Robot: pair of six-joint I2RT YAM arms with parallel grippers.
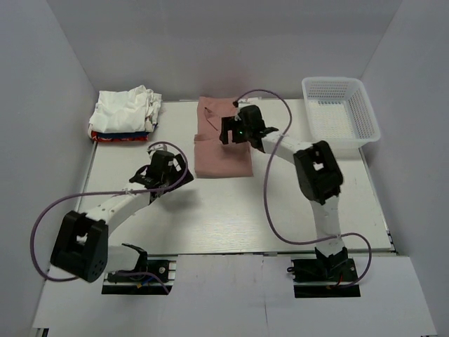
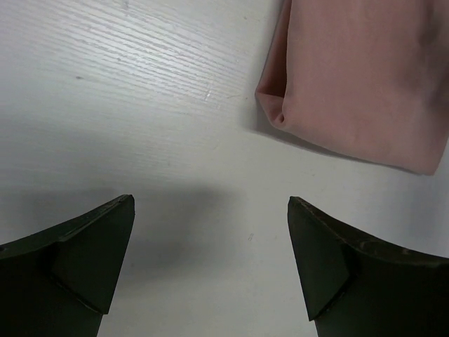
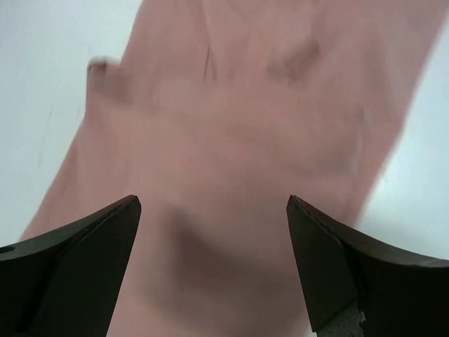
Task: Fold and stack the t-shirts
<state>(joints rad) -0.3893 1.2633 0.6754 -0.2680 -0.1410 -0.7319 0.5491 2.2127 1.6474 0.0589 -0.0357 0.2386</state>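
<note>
Overhead and wrist views of a two-arm folding station. The dusty-pink t-shirt (image 1: 221, 144) lies folded into a tall rectangle at the middle of the desk (image 1: 231, 210), towards its far edge, with its print out of sight. The left fingers (image 2: 84, 253) are spread wide and empty, poised above bare desk just to the left of the shirt's near left corner, which shows at the upper right of the left wrist view (image 2: 365, 77). The right fingers (image 3: 77, 260) are likewise spread wide and grasp nothing; they hang directly over the pink cloth (image 3: 238, 140), which fills the blurred right wrist view, and whether they touch it cannot be told. A loose pile of white t-shirts (image 1: 126, 109) sits at the far left corner of the desk, on top of a red one (image 1: 112, 137). A white lattice basket (image 1: 340, 105) stands at the far right corner, well apart from the shirts.
</note>
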